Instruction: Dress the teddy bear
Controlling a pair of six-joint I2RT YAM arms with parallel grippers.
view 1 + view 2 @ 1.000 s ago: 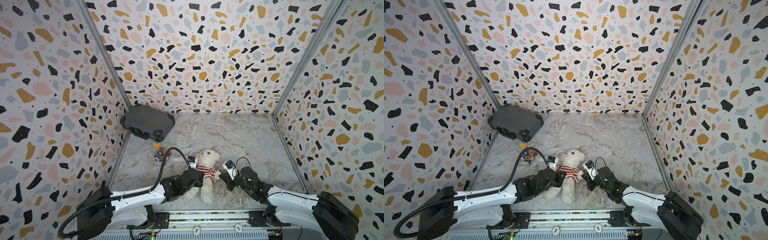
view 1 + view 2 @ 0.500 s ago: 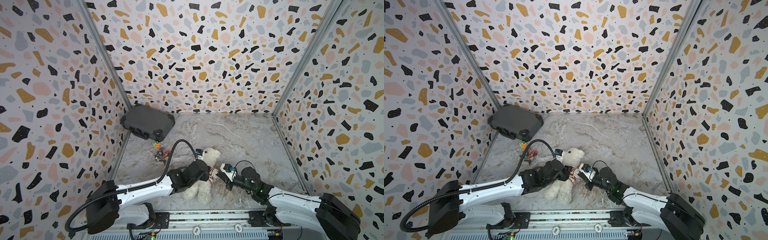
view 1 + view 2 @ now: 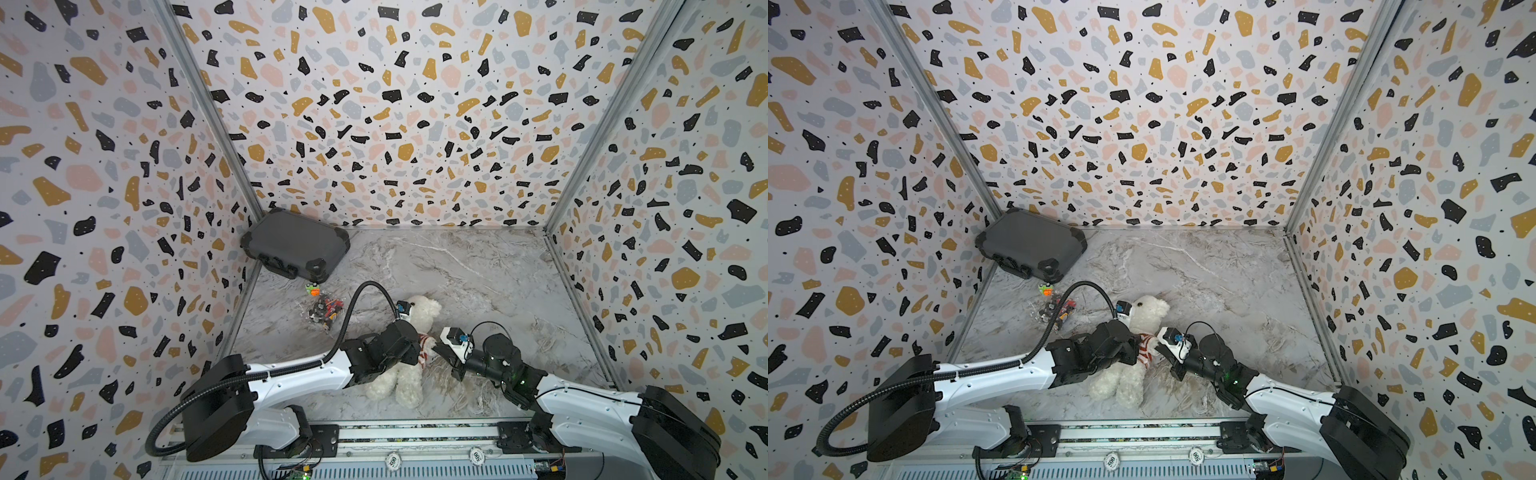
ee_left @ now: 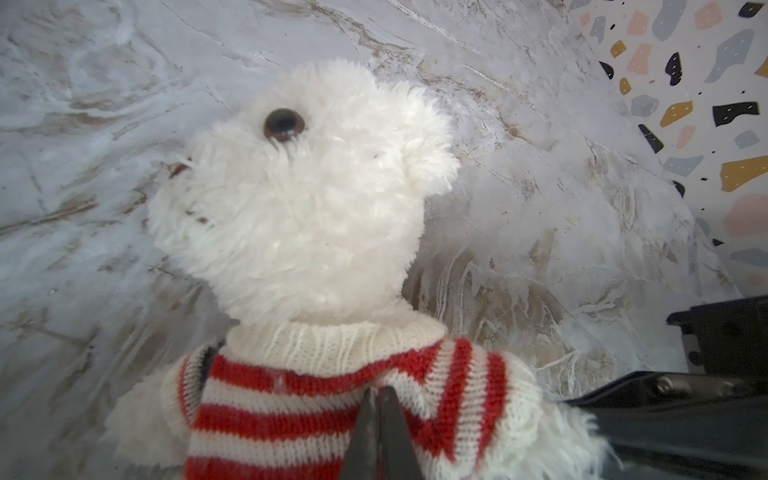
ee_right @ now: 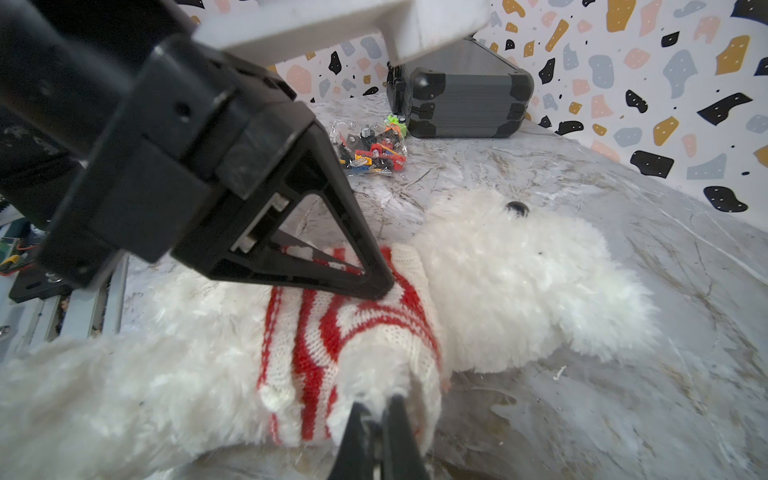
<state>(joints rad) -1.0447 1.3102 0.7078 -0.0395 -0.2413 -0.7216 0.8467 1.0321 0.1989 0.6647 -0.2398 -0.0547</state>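
The left gripper point(image 4: 379, 419) is pressing its tips, jaws closed together, into the chest of the striped sweater point(image 4: 291, 399); whether it is pinching a fold of knit I cannot tell. The right gripper point(image 5: 380, 428) is clamping narrowly on white fluff where the bear's arm is coming out of a sleeve cuff.

The teddy bear point(image 3: 419, 316) is lying on its back near the front of the marble tabletop point(image 3: 478, 270), between the two arms, head pointing toward the back wall.

By my reading, the dressing is mostly done. The collar is sitting round the neck, and in the left wrist view fur is poking out of both sleeves. The hem is down around the waist and the belly is covered, so straightening the knit looks like what is left.

Counting: one bear, one sweater and two grippers. Off to the left, one dark hard case point(image 3: 295, 245), one clear bag of small toy bricks point(image 3: 324, 309) and one loose orange-and-green piece point(image 3: 312, 288) are lying.
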